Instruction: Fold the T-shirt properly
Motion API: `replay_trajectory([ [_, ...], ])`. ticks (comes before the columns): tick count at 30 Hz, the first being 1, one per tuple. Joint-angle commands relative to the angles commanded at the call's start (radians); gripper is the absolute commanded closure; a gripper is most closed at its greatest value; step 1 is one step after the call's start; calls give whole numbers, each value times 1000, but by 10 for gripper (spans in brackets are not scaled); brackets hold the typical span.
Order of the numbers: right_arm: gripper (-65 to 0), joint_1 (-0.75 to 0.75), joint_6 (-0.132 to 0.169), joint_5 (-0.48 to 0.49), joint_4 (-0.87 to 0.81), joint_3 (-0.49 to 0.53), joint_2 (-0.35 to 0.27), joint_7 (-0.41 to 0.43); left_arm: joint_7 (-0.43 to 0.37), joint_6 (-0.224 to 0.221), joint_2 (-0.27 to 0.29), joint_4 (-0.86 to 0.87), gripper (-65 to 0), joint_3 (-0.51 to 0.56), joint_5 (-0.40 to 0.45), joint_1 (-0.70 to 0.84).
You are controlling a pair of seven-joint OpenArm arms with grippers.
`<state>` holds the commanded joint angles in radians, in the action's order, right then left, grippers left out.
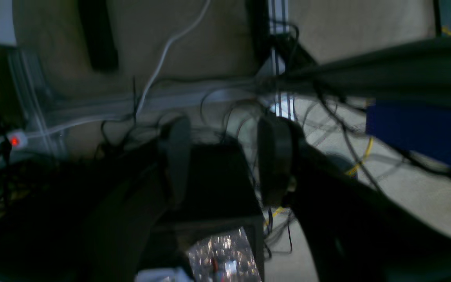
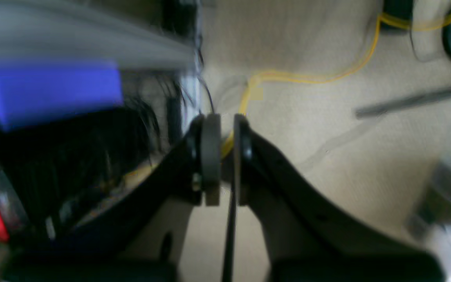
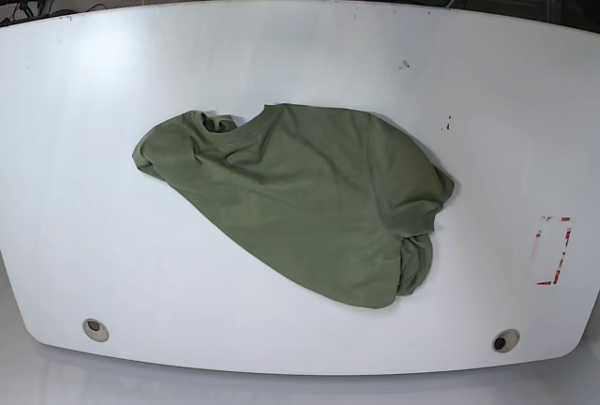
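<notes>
Base view showed the white table point(image 3: 487, 77) first, with the T-shirt point(image 3: 300, 194) bunched in a loose heap near its middle, collar toward the left and a rolled edge at the right. Neither arm appeared there. Both wrist views looked at floor and cables: the left gripper point(image 1: 225, 160) stood open and empty, the right gripper point(image 2: 224, 156) nearly closed, gripping nothing. Pinching the heap blind risked catching several layers, folding wrinkles in.
</notes>
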<state>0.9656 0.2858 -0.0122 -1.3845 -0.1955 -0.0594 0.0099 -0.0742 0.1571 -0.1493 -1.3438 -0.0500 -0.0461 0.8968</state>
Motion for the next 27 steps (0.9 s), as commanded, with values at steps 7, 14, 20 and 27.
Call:
replay_trajectory([
  [7, -61, 96, 4, 3, -154, -7, 4, 5, 7, -2, -20, -148, -248, -31, -10, 87],
  [14, -61, 125, 6, 5, -199, -7, 4, 5, 6, -2, -25, -212, -247, -49, -11, 127],
  [20, -59, 150, 6, 10, -264, -7, -1, 10, 24, -2, -19, -307, -245, -89, -16, 184],
  [27, -57, 187, 6, 15, -346, -7, -7, 14, 44, 0, -14, -412, -244, -135, -19, 254],
])
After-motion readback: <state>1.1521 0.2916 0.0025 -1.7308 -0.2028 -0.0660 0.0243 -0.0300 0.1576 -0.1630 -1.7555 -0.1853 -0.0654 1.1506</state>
